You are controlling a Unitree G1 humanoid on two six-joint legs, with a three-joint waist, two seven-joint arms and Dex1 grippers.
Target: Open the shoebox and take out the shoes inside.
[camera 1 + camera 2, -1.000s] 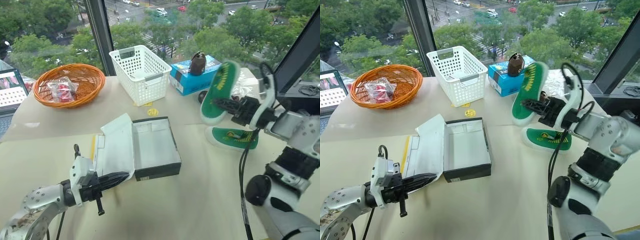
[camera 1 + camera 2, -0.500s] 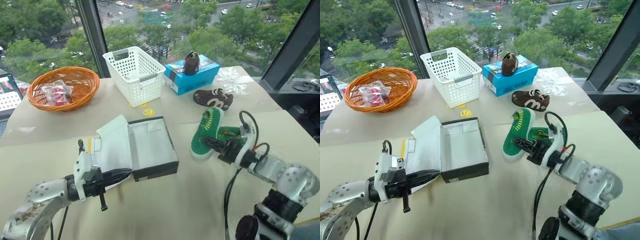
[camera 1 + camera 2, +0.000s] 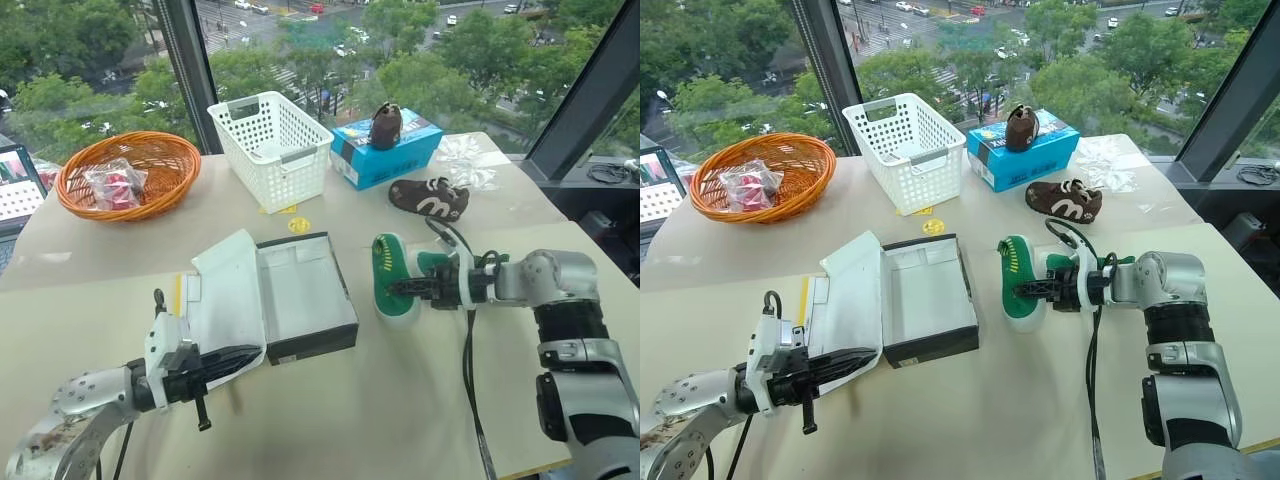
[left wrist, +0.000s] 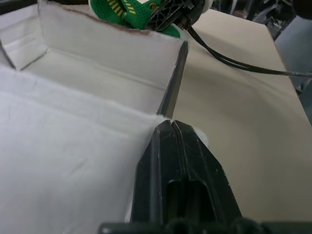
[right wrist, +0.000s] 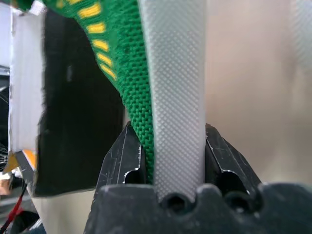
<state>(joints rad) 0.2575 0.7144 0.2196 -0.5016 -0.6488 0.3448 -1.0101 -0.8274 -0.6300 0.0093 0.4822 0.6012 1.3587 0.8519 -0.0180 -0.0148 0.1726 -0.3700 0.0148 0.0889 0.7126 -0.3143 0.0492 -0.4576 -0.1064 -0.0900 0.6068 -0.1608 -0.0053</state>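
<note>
Beside open shoebox (image 3: 305, 295), right claw (image 3: 392, 290) pinching green shoe (image 3: 386, 284); left claw (image 3: 240, 358) pressed together at lid edge.

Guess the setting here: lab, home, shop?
Probably an upper-floor office or lab set up for robot trials, not a home. Tall windows overlook treetops and a street far below, a laptop sits at the table's edge, and props are staged on it.

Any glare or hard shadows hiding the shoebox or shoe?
Left eye view: even daylight, no glare on the shoebox, faint shadow under the left hand. Right wrist view: green shoe in the right hand evenly lit, shoebox side dark.
</note>
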